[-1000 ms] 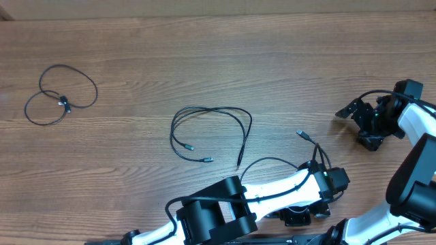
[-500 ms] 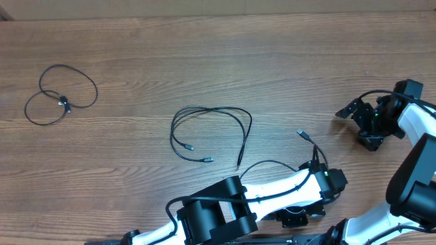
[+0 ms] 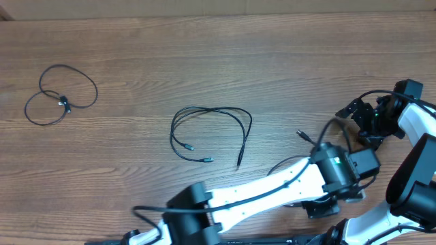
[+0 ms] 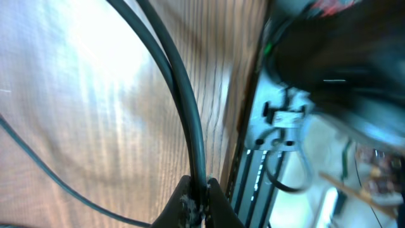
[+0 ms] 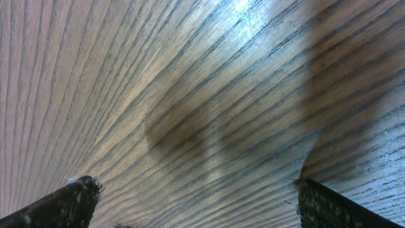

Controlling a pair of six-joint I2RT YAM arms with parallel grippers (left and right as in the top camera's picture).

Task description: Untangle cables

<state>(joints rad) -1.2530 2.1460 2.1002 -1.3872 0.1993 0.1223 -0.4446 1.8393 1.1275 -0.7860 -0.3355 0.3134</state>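
Three thin black cables lie on the wooden table [image 3: 204, 54]. One is looped at the far left [image 3: 61, 99], one is coiled in the middle [image 3: 208, 133], and the third [image 3: 304, 137] has its plug end at the right. My left gripper [image 3: 353, 163] is shut on that third cable, which arcs up from the table beside it. In the left wrist view the cable [image 4: 185, 101] runs straight into the shut left gripper [image 4: 197, 197]. My right gripper [image 3: 357, 126] stands open at the right edge; in its wrist view the right gripper [image 5: 196, 209] has only bare wood between its fingers [image 5: 69, 202].
The left arm's white body [image 3: 259, 197] stretches along the table's front edge from the bottom centre to the right. The right arm [image 3: 415, 156] occupies the right edge. A black frame with wiring [image 4: 278, 126] shows beyond the table edge in the left wrist view.
The left gripper has closed on the right-hand cable, swung to the right and lifted it into an arc. The right arm and the other two cables have not moved.
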